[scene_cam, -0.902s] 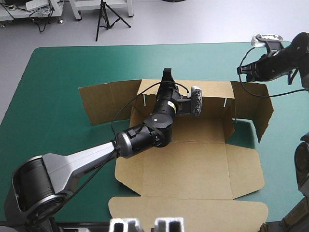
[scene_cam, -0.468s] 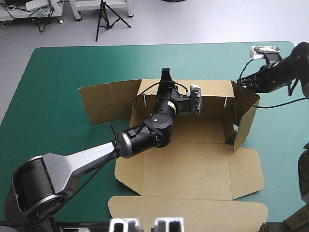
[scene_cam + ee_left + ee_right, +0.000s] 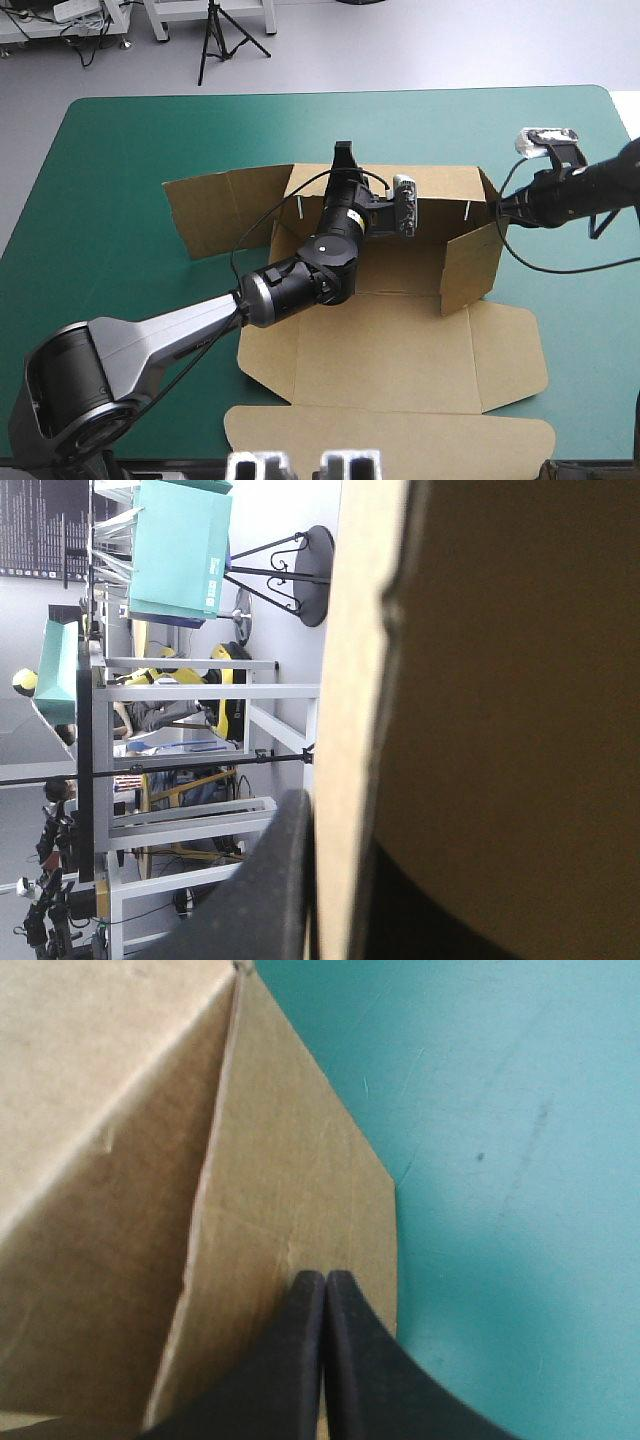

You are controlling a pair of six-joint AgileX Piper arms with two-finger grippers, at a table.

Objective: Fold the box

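The brown box (image 3: 400, 350) lies open on the table, its back wall (image 3: 440, 185) standing upright. My left gripper (image 3: 346, 152) is shut on the top edge of that wall. In the left wrist view the board's edge (image 3: 350, 680) runs between the black fingers (image 3: 275, 880). My right gripper (image 3: 497, 208) is shut, and its tips (image 3: 326, 1278) press on the outside of the right end flap (image 3: 290, 1190). That flap (image 3: 468, 262) stands swung inward across the box's right end. The left end flap (image 3: 205, 215) is still spread outward.
The lid panel and its front flap (image 3: 390, 440) lie flat toward the table's near edge. Bare teal-green cover (image 3: 100, 200) lies left of the box, with more to its right (image 3: 585, 330) and beyond the back wall.
My right gripper moved nearer and inward, pushing the right end flap from its spread position to standing across the box's right end. The left arm stayed where it was.
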